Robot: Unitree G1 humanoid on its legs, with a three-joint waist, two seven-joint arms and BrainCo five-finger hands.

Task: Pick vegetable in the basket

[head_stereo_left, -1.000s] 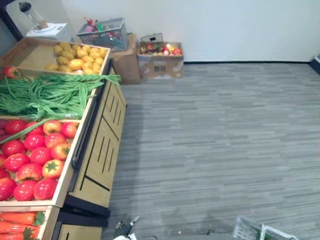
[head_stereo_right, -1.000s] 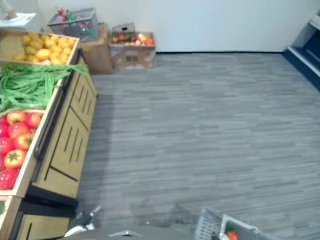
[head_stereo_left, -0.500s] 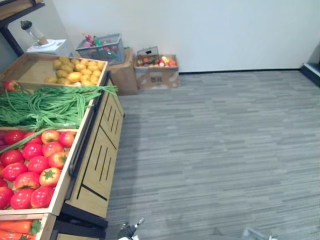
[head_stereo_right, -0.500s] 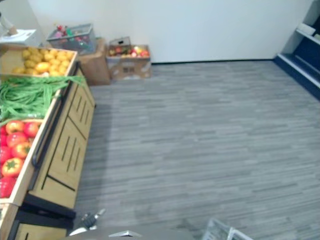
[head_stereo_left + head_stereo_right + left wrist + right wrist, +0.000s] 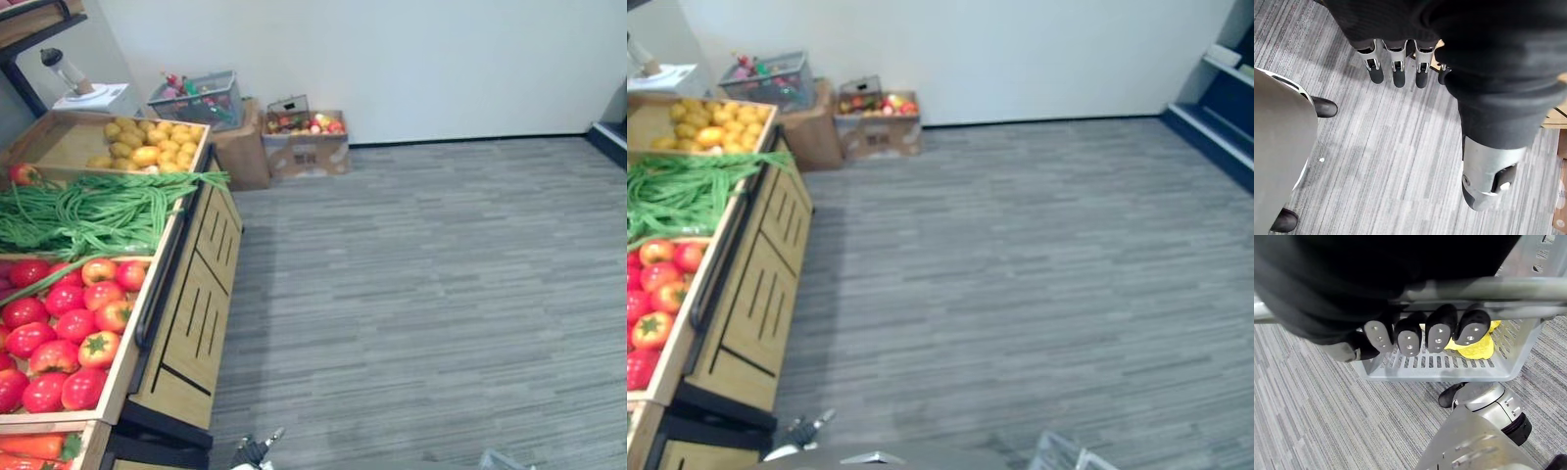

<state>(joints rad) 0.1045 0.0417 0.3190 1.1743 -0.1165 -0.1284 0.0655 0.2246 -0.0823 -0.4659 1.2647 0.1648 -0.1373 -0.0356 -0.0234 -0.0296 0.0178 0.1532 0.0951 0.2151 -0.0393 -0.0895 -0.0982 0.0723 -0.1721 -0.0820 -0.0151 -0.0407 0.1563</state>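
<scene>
A wooden produce stand [image 5: 196, 304] at the left holds yellow potatoes [image 5: 147, 142], long green beans [image 5: 88, 206], red tomatoes [image 5: 69, 323] and, at the lower edge, carrots [image 5: 39, 450]. My right hand [image 5: 1437, 335] is shut on the grey handle [image 5: 1508, 289] of a grey slotted basket [image 5: 1449, 367]. A yellow vegetable [image 5: 1474, 346] lies inside the basket. A corner of the basket [image 5: 1068, 455] shows at the lower right of the eye views. My left hand [image 5: 1396, 68] hangs over the grey floor, open and holding nothing.
A cardboard box of fruit [image 5: 304, 142] and a wire basket [image 5: 201, 96] on another box stand against the far wall. A blue shelf [image 5: 1225, 108] is at the far right. Grey striped floor [image 5: 421, 294] stretches to the right of the stand.
The camera has tilted up: more wall shows, and the stand and basket corner sit lower in the picture. Nothing on the stand has moved.
</scene>
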